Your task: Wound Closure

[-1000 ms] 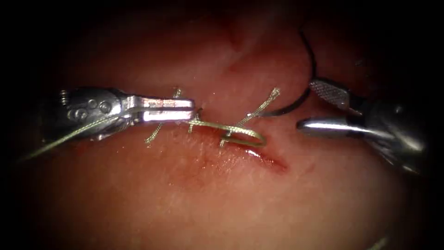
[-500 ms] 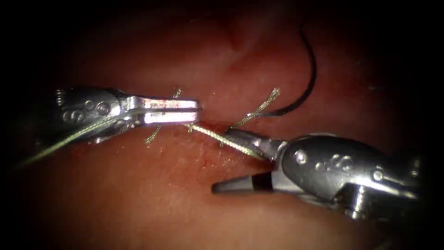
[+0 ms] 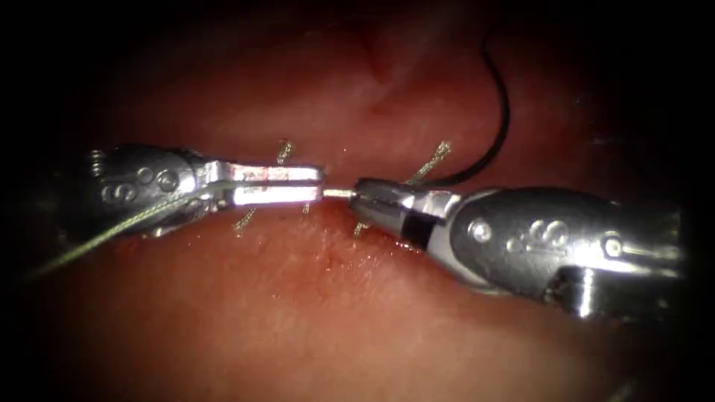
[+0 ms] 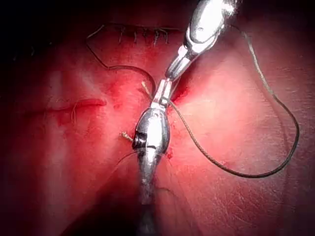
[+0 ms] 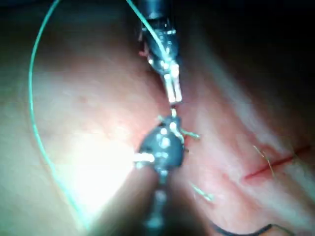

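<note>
Thread [image 3: 337, 193] ran taut and short between the two tools over the cut [image 3: 350, 257], near the middle of the tissue [image 3: 298, 327]. The left tool [image 3: 316, 184] had its jaws pressed together on the thread, and a long strand trailed back along its body toward the tissue's left edge. The right tool [image 3: 360, 195] had its jaws closed on the same thread from the other side, its tip nearly touching the left tool's tip. Half a second before, the right tool's jaws had stood wide apart lower down, straddling the strand; by this moment they had come up and clamped onto it.

The needle [image 3: 497, 126] lay free on the tissue to the right of the cut, toward the far edge, a dark curve that neither tool held. I could not tell whether its point sat in the tissue. It had not shifted over the last second.

Cut ends [image 3: 430, 161] of thread stuck up from earlier stitches just behind the tools, on both sides of the cut. Red fluid [image 3: 387, 257] glistened along the cut beneath the right tool.

From the left wrist, the left tool [image 4: 162, 98] met the right tool [image 4: 170, 78] tip to tip, with thread [image 4: 236, 169] looping wide across the tissue. From the right wrist, the right tool [image 5: 172, 125] faced the left tool [image 5: 173, 96], and the thread [image 5: 37, 123] swept round in a broad arc.
</note>
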`<state>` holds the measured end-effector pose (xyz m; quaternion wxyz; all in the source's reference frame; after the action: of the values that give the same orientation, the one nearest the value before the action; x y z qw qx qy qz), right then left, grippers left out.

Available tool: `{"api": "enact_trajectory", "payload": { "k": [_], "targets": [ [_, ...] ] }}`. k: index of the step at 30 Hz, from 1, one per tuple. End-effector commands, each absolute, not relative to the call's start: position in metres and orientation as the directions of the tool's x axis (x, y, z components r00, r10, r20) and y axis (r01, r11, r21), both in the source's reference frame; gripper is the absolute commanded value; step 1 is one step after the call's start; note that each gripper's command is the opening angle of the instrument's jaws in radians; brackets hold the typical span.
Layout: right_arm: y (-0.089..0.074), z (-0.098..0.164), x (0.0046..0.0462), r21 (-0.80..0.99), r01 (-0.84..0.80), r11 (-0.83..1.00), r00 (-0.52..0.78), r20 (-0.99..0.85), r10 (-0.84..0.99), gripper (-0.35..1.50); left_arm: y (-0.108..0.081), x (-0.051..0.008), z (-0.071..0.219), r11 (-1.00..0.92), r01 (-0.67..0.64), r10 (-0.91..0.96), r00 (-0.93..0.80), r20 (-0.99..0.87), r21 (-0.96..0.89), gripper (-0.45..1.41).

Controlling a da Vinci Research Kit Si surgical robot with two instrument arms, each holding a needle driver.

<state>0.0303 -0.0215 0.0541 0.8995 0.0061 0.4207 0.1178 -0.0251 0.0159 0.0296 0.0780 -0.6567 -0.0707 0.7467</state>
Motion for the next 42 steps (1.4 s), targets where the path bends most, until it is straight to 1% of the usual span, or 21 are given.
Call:
{"api": "enact_trajectory", "payload": {
  "k": [1,8,9,10,11,12,13,15,17,24,30,31,32,34,36,38,39,41,42],
  "targets": [
    [-0.0215,0.0546,0.031,0.108,-0.197,0.975,0.626,-0.751,0.209,-0.35,0.016,-0.0256,0.0302,-0.978,-0.022,0.209,-0.123,-0.97,-0.208,-0.45],
    [-0.0222,0.0562,0.0311,0.117,-0.159,0.98,0.67,-0.717,0.194,-0.35,0.016,-0.0256,0.03,-0.978,-0.02,0.211,-0.121,-0.97,-0.21,-0.45],
    [-0.0221,0.0565,0.0309,0.117,-0.157,0.981,0.674,-0.713,0.193,-0.35,0.0161,-0.0257,0.0299,-0.972,-0.022,0.235,-0.122,-0.964,-0.234,-0.25],
    [-0.022,0.0568,0.0308,0.118,-0.154,0.981,0.678,-0.71,0.192,-0.35,0.0163,-0.0257,0.0299,-0.964,-0.024,0.264,-0.122,-0.957,-0.263,0.14],
    [-0.0219,0.0572,0.0306,0.12,-0.149,0.981,0.683,-0.705,0.19,-0.35,0.0164,-0.0258,0.0298,-0.961,-0.022,0.277,-0.121,-0.953,-0.276,0.37],
    [-0.0219,0.0575,0.0304,0.121,-0.147,0.982,0.687,-0.702,0.189,-0.35,0.0165,-0.0258,0.0298,-0.957,-0.034,0.289,-0.126,-0.949,-0.287,0.74],
    [-0.0218,0.0578,0.0303,0.12,-0.146,0.982,0.69,-0.699,0.188,-0.35,0.0166,-0.0257,0.0297,-0.953,-0.046,0.302,-0.131,-0.944,-0.299,0.91],
    [-0.0217,0.0585,0.03,0.116,-0.147,0.982,0.691,-0.698,0.186,-0.35,0.0166,-0.0256,0.0296,-0.946,-0.071,0.322,-0.141,-0.936,-0.315,1.16],
    [-0.0216,0.0592,0.0297,0.115,-0.147,0.982,0.691,-0.699,0.185,-0.35,0.0165,-0.0254,0.0295,-0.944,-0.079,0.329,-0.144,-0.933,-0.321,1.23],
    [-0.0209,0.0605,0.0284,0.11,-0.15,0.982,0.694,-0.696,0.184,-0.35,0.0159,-0.024,0.0286,-0.942,-0.089,0.333,-0.15,-0.931,-0.323,1.23],
    [-0.0209,0.0607,0.0282,0.113,-0.146,0.983,0.692,-0.698,0.184,-0.35,0.0161,-0.0231,0.0281,-0.948,-0.088,0.316,-0.156,-0.936,-0.306,1.08],
    [-0.0208,0.0606,0.0281,0.114,-0.146,0.983,0.692,-0.698,0.184,-0.35,0.016,-0.0228,0.0281,-0.953,-0.086,0.3,-0.154,-0.942,-0.289,0.99],
    [-0.0208,0.0606,0.0281,0.114,-0.146,0.983,0.692,-0.698,0.184,-0.35,0.016,-0.0226,0.028,-0.955,-0.086,0.294,-0.151,-0.944,-0.284,0.99],
    [-0.0208,0.0607,0.028,0.109,-0.142,0.984,0.693,-0.699,0.178,-0.35,0.016,-0.0224,0.0279,-0.958,-0.087,0.284,-0.146,-0.948,-0.273,0.93],
    [-0.0208,0.0607,0.028,0.109,-0.142,0.984,0.693,-0.699,0.178,-0.35,0.0159,-0.0221,0.0278,-0.964,-0.089,0.262,-0.144,-0.954,-0.251,0.76],
    [-0.0208,0.0607,0.028,0.11,-0.142,0.984,0.69,-0.702,0.178,-0.35,0.0158,-0.0219,0.0276,-0.971,-0.079,0.234,-0.134,-0.963,-0.225,0.49],
    [-0.0208,0.0607,0.028,0.114,-0.146,0.983,0.689,-0.701,0.184,-0.35,0.0158,-0.0219,0.0275,-0.974,-0.074,0.223,-0.129,-0.966,-0.215,0.32],
    [-0.0208,0.0607,0.028,0.114,-0.147,0.983,0.687,-0.703,0.184,-0.35,0.0159,-0.0216,0.0273,-0.981,-0.071,0.19,-0.126,-0.974,-0.182,-0.12],
    [-0.0208,0.0607,0.028,0.114,-0.146,0.983,0.687,-0.703,0.184,-0.35,0.0159,-0.0215,0.0272,-0.982,-0.07,0.185,-0.126,-0.975,-0.177,-0.38]
  ]
}}
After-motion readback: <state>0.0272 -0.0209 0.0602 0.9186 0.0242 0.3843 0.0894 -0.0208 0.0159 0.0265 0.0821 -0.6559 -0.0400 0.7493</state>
